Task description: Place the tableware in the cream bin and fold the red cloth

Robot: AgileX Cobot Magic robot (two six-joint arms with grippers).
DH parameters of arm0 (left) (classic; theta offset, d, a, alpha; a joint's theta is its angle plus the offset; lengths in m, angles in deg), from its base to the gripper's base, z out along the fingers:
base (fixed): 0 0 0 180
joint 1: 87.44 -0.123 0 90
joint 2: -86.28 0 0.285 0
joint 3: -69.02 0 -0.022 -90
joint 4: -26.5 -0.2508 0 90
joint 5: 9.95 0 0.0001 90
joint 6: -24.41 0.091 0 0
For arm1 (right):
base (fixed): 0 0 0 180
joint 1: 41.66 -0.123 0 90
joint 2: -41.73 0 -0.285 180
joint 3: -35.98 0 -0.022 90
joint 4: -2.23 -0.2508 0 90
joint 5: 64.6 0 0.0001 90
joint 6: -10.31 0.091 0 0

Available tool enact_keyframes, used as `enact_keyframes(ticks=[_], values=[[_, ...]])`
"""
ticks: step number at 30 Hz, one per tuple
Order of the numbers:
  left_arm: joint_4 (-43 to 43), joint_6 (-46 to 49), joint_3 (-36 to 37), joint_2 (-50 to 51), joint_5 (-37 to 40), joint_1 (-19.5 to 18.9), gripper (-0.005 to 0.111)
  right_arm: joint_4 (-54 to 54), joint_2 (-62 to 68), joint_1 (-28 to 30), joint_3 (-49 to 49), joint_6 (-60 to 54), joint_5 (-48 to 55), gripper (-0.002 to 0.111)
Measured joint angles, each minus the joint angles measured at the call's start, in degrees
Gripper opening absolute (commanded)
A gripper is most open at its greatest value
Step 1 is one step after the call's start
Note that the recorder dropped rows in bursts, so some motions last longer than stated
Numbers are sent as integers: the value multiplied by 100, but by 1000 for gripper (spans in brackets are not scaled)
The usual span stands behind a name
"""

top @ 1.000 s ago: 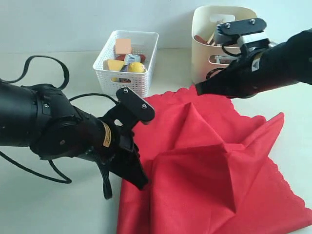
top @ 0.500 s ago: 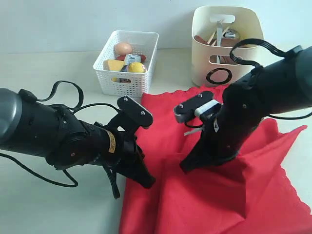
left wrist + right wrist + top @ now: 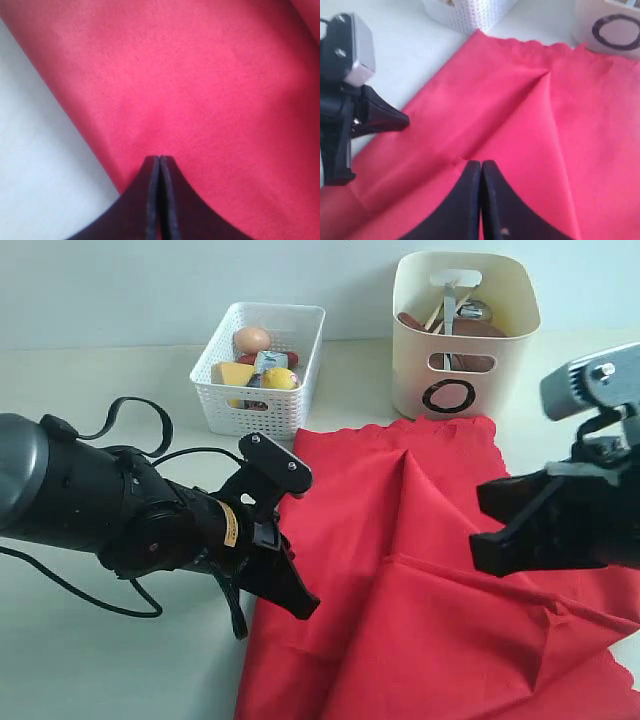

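The red cloth (image 3: 400,500) lies spread on the table with a fold edge running across its middle. My left gripper (image 3: 305,607) sits at the cloth's left edge. In the left wrist view its fingers (image 3: 159,159) are pressed together over the red cloth (image 3: 200,90), with a red sliver between them. My right gripper (image 3: 478,552) hovers high over the right half. Its jaws (image 3: 481,162) are shut above the end of the fold edge in the red cloth (image 3: 520,115). Tableware (image 3: 455,310) stands inside the cream bin (image 3: 465,360) behind the cloth.
A white perforated basket (image 3: 262,390) with food items stands at the back left, just off the cloth's far corner. Black cable loops (image 3: 130,415) lie beside the left arm. The cream bin (image 3: 610,30) touches the cloth's far edge.
The right arm swept from the cream bin down over the cloth's middle, then out to the right. The raised cloth has dropped flat with a new fold. The left gripper barely moved.
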Motion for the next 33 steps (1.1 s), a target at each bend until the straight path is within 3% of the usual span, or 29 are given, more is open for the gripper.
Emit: enact_keyframes(ticks=[10,16,24,29,33], values=[[0,0,0,0,0,0,1,-567,2982,-282,391,-716,-789,0],[0,0,0,0,0,0,1,-498,3618,-296,768,-848,188,0],[0,0,0,0,21,0,1,-472,2037,-306,-87,-748,668,0],[0,0,0,0,25,0,1,-531,231,-306,-275,-631,364,0],[0,0,0,0,25,0,1,-624,-370,-306,-118,-631,206,0]])
